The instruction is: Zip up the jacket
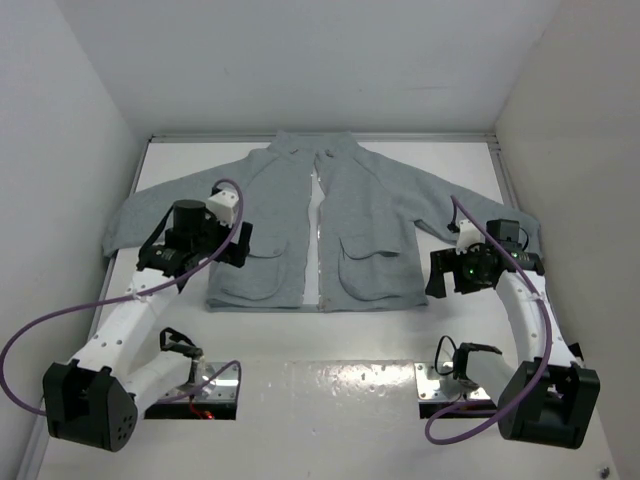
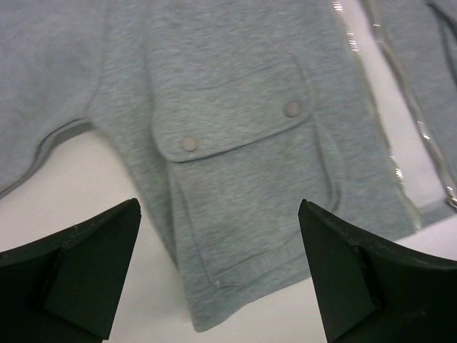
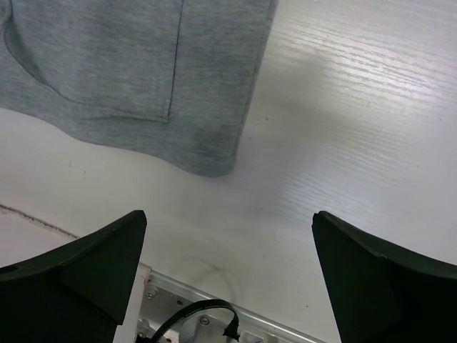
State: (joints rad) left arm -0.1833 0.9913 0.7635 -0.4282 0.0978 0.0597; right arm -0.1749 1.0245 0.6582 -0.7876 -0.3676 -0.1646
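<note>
The light grey fleece jacket (image 1: 350, 200) lies flat on the white table, front up, with its front open. The pale zipper (image 1: 316, 240) runs down the gap between the two panels. My left gripper (image 1: 243, 247) is open and empty above the jacket's left front pocket. In the left wrist view the gripper (image 2: 219, 209) hovers over the flapped pocket (image 2: 235, 107) and the lower hem, with the zipper edge (image 2: 371, 107) to the right. My right gripper (image 1: 438, 275) is open and empty just off the jacket's lower right corner (image 3: 214, 161), over bare table (image 3: 343, 143).
White walls enclose the table on the left, back and right. Metal mounting plates (image 1: 440, 380) with cables sit at the near edge, and one shows in the right wrist view (image 3: 214, 321). Purple cables loop from both arms.
</note>
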